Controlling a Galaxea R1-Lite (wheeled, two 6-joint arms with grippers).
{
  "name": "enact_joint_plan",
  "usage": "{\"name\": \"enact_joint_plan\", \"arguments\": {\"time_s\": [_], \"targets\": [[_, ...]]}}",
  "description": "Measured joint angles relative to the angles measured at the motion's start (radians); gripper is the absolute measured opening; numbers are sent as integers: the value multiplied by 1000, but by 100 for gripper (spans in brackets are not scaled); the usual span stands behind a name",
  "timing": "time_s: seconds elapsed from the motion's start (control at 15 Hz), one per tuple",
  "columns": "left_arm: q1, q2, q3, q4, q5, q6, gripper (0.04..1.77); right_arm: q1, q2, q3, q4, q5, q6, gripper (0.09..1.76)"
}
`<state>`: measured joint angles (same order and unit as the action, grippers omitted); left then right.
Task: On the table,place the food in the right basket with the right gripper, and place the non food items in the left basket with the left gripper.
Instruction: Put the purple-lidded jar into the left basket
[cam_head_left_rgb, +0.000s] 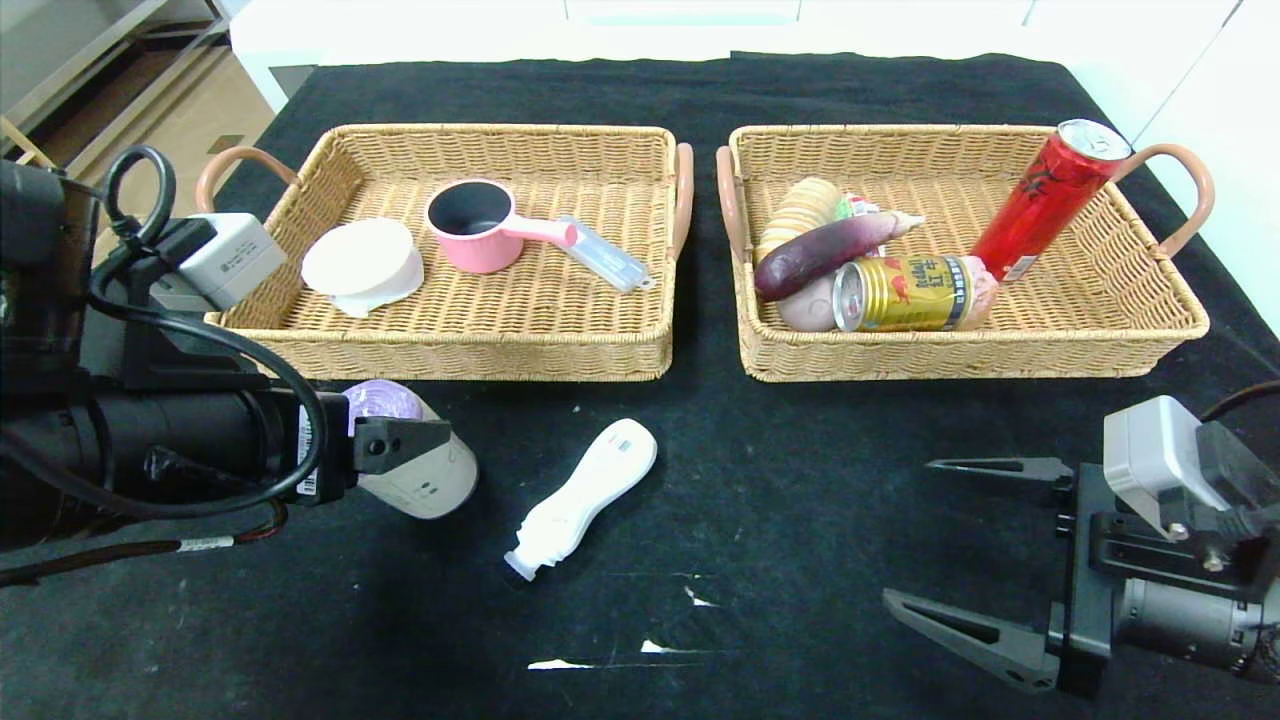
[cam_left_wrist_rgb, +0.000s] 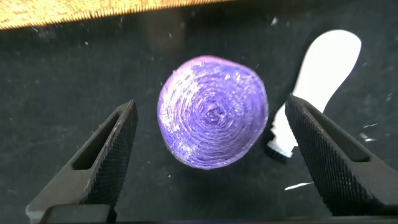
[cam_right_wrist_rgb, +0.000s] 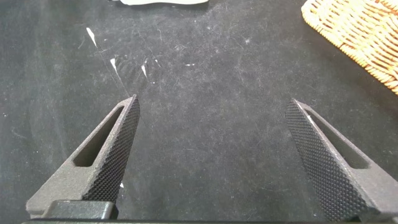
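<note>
Beige cylinder roll with a purple top (cam_left_wrist_rgb: 213, 112) stands on the black cloth table (cam_head_left_rgb: 760, 520) just before my left tan wicker basket (cam_head_left_rgb: 600, 345); my left gripper (cam_left_wrist_rgb: 211, 155) straddles it, fingers spread wide, not touching. Beside it lies the white curvy-handled brush (cam_head_left_rgb: 585, 497). Right tan wicker basket (cam_head_left_rgb: 1100, 345) holds the food. My right gripper (cam_head_left_rgb: 915, 535) hovers wide open, empty.

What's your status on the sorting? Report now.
Left pincer open, straddling the purple-topped roll, not closed. Right pincer open, idle over bare table. Food all in right basket; brush beside roll, clear of the pincer.
</note>
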<state>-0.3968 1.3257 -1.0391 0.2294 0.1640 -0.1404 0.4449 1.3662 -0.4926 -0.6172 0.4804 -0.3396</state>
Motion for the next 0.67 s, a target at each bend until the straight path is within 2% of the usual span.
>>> {"name": "enact_joint_plan", "arguments": {"time_s": [0.2,0.47,0.67], "targets": [[-3,18,15,-5,5,20,172,1,1,0,0,0,0,171],[-14,35,57,-113,7,41,172,0,2,-1,0,-1,1,171],[-16,51,76,-144,12,53,172,0,2,-1,0,-1,1,171]]}}
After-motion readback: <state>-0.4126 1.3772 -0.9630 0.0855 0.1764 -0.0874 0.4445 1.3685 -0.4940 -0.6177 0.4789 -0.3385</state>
